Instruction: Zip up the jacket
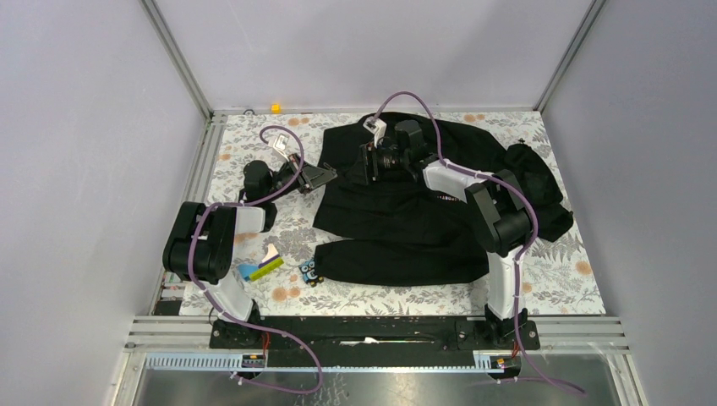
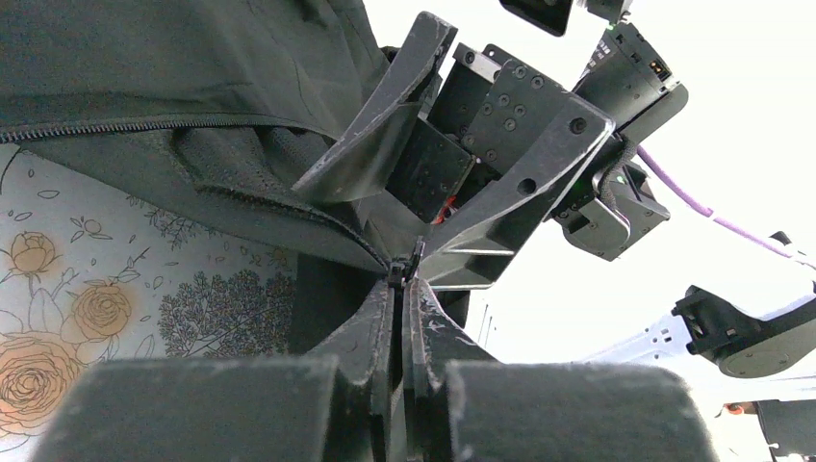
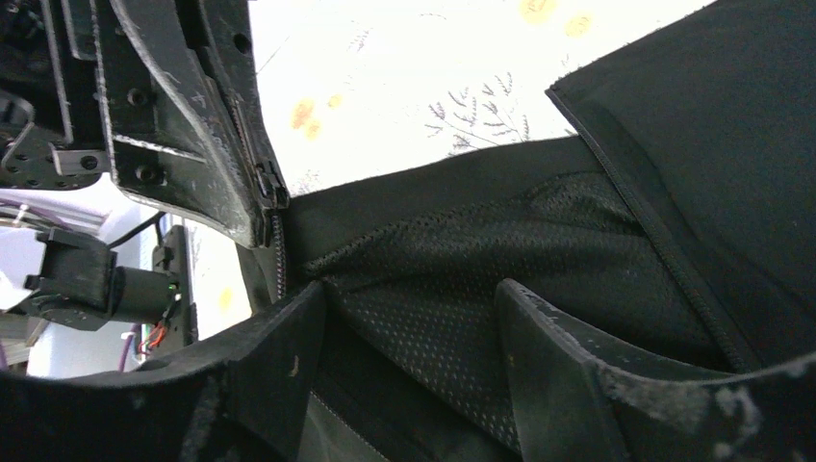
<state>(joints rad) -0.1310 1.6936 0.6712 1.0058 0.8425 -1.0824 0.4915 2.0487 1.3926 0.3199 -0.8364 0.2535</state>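
Grey panel walls [image 1: 76,127] on three sides; one table [image 1: 558,279] under a floral cloth.

Count: 1 jacket, 2 arms, 2 grippers, 2 small items on the cloth, 1 orange item on the far rail.

Jacket [image 1: 397,220]: black, spread flat from table centre out toward 3 o'clock. One sleeve lies across its 6 o'clock edge and fabric is bunched at 3 o'clock. The front is partly open, showing mesh lining [image 3: 452,250].

Left arm [image 1: 207,241]: base at 7 o'clock, reaching to the jacket's 9 o'clock edge.
Right arm [image 1: 499,220]: base at 5 o'clock, folded over the jacket, wrist toward 12 o'clock.

Left gripper [image 2: 404,279]: jaws pressed together, pinching the jacket at the zipper end. The right wrist view shows the zipper slider [image 3: 270,183] at its fingertips.
Right gripper [image 3: 409,289]: jaws apart, one finger on each side of the mesh fold, just beside the left gripper; grip not made.

Zipper teeth [image 2: 125,125]: one run visible, leading away toward 9 o'clock in the left wrist view.

Small items, at the jacket's 7 o'clock: coloured card, apart from it; small toy figure [image 1: 309,272], touching the sleeve's end. Orange item [image 1: 275,107] at 12 o'clock on the rail; too small to identify.
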